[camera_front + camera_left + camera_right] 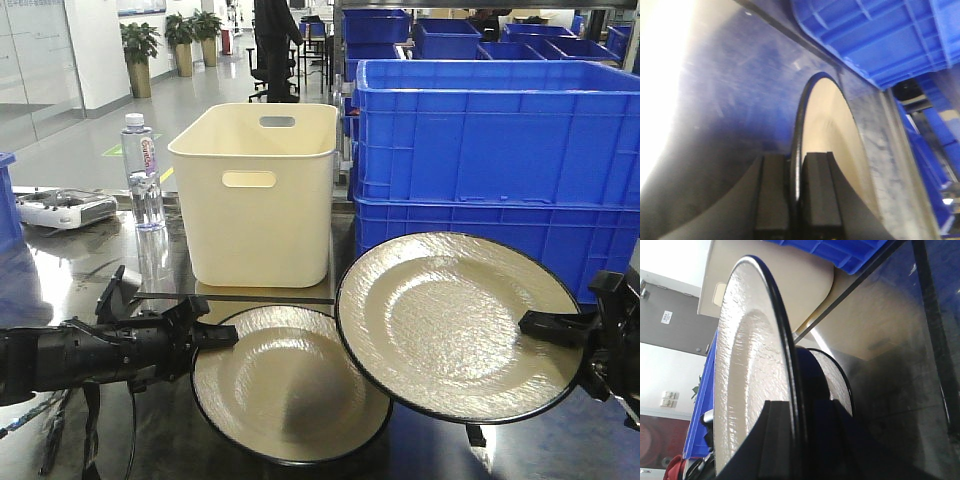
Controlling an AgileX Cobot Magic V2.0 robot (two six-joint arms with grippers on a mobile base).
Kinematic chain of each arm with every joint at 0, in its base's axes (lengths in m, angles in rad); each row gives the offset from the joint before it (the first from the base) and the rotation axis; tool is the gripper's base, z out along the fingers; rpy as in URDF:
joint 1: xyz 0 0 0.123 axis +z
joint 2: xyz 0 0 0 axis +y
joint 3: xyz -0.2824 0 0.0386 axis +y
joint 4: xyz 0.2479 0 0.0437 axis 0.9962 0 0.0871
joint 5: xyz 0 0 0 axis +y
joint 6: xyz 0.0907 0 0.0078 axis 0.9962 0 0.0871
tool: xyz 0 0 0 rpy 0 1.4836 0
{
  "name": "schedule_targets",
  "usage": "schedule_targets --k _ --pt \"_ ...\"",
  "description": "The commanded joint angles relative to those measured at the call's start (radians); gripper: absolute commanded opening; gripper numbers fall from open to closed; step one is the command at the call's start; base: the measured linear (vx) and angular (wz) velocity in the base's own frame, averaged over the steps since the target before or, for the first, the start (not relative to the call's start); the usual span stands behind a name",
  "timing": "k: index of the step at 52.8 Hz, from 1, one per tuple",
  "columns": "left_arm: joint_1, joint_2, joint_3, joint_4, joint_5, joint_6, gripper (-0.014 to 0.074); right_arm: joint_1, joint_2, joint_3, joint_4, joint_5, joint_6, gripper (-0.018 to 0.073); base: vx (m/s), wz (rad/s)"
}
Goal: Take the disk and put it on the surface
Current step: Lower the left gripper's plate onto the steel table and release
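Two cream disks with black rims are in view. The smaller disk (285,390) (835,125) lies nearly flat, low over the dark glossy surface (590,440) (730,100); whether it touches I cannot tell. My left gripper (215,335) (795,190) is shut on its left rim. The larger disk (455,320) (750,365) hangs tilted above the surface (900,365), overlapping the smaller disk (837,390) on its right side. My right gripper (535,325) (797,440) is shut on the larger disk's right rim.
A cream bin (260,190) stands just behind the disks, with stacked blue crates (500,140) at the back right. A water bottle (145,170) and a white controller (65,208) sit at the back left. A black tape line (260,297) runs before the bin.
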Motion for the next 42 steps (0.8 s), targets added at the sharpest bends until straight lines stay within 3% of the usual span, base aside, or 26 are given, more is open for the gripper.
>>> schedule_targets --k 1,10,18,27,34,42 --pt "-0.008 -0.051 -0.031 -0.117 0.028 0.044 0.0297 -0.003 -0.04 -0.034 0.161 0.07 -0.007 -0.0009 0.0 0.0" --pt "-0.008 -0.055 -0.031 -0.117 0.044 0.14 0.0479 -0.003 -0.04 -0.034 0.161 0.07 -0.011 -0.0009 0.0 0.0" --pt "0.006 -0.062 -0.031 -0.108 0.058 0.273 0.0575 -0.003 -0.04 -0.034 0.161 0.07 -0.011 -0.0009 0.0 0.0" --pt "0.051 -0.107 -0.031 -0.036 0.026 0.426 0.0588 -0.003 -0.04 -0.034 0.161 0.07 -0.013 -0.0009 0.0 0.0" --pt "0.093 -0.166 -0.031 0.024 -0.016 0.431 0.0584 -0.003 -0.04 -0.034 0.161 0.067 -0.039 -0.0009 0.0 0.0" --pt "0.138 -0.256 -0.031 0.087 0.022 0.426 0.0531 0.027 -0.037 -0.034 0.161 0.035 -0.096 -0.0009 0.0 0.0"
